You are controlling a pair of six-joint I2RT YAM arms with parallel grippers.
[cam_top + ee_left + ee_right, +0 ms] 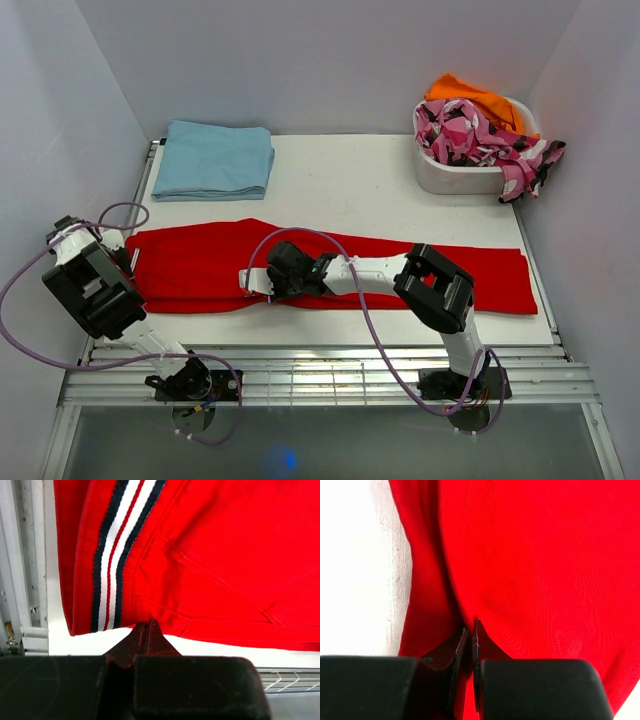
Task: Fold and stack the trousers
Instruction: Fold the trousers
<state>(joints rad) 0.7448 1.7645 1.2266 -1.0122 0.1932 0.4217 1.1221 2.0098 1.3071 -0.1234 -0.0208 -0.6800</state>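
Red trousers lie stretched flat across the near half of the white table, the left gripper closed tight at the edge by their striped waistband, while the right gripper, jaws together, pinches a ridge of fabric mid-garment.

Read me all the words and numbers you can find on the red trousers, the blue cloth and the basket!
There are none to read.
The red trousers show only a striped band of dark blue, white and red, with no letters.
The blue cloth is plain.
The white basket and the patterned clothes in it show no writing.
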